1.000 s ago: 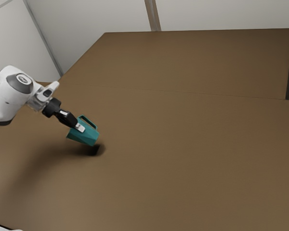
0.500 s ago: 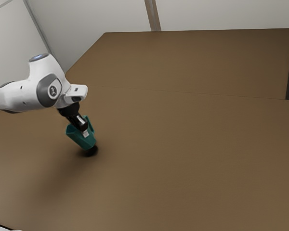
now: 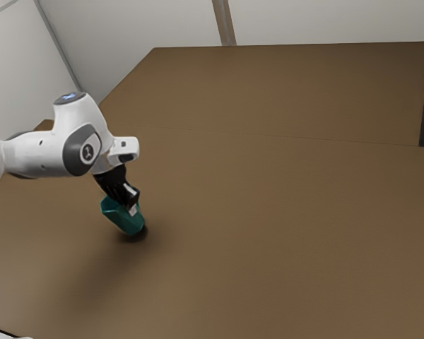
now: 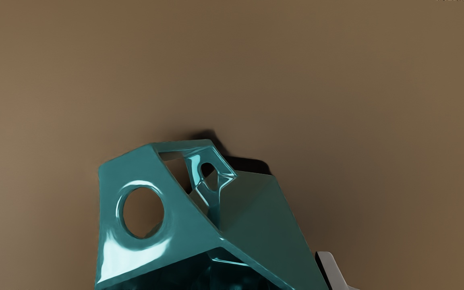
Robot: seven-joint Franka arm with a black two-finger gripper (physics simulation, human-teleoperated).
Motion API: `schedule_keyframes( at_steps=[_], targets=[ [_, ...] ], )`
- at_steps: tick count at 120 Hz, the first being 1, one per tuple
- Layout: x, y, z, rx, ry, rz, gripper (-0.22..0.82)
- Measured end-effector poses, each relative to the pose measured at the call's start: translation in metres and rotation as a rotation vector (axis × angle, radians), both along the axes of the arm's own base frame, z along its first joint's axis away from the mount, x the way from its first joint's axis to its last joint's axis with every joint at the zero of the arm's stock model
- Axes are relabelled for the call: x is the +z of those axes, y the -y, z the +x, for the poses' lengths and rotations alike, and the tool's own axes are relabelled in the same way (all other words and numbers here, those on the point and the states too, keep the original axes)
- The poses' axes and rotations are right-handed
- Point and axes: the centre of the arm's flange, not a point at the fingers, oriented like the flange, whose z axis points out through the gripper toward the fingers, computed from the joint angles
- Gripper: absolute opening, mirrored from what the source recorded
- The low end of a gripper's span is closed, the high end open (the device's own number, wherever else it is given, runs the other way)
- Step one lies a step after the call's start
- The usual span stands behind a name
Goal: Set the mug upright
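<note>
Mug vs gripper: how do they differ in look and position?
Colour: the mug is teal; the gripper is black with pale fingertips.
Form: the mug is a hollow, faceted vessel; the gripper is a slender tool.
Height: the mug's base is lowest; the gripper reaches down from above.
Shared: both are tilted.

The brown table [image 3: 283, 226] bears a soft shadow [image 3: 99, 272], and the tilted mug [image 3: 120, 215] perhaps touches its surface.

A teal mug [image 4: 256, 209] (with a round hole) shadows the brown tabletop [image 4: 336, 80].
</note>
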Motion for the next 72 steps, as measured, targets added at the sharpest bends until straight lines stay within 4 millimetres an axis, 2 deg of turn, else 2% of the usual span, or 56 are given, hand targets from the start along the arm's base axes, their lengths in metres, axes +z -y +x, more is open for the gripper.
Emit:
schedule_keyframes(
  at_steps=[23, 48, 61, 72],
  targets=[
    [-0.022, 0.012, 0.005, 0.016, -0.023, -0.021, -0.18],
    [-0.022, 0.013, 0.007, 0.045, -0.015, -0.025, 0.26],
    [-0.010, 0.019, 0.006, 0.046, 0.007, -0.006, 0.40],
    [0.011, 0.031, 0.004, 0.036, 0.037, 0.022, 0.47]
  ],
)
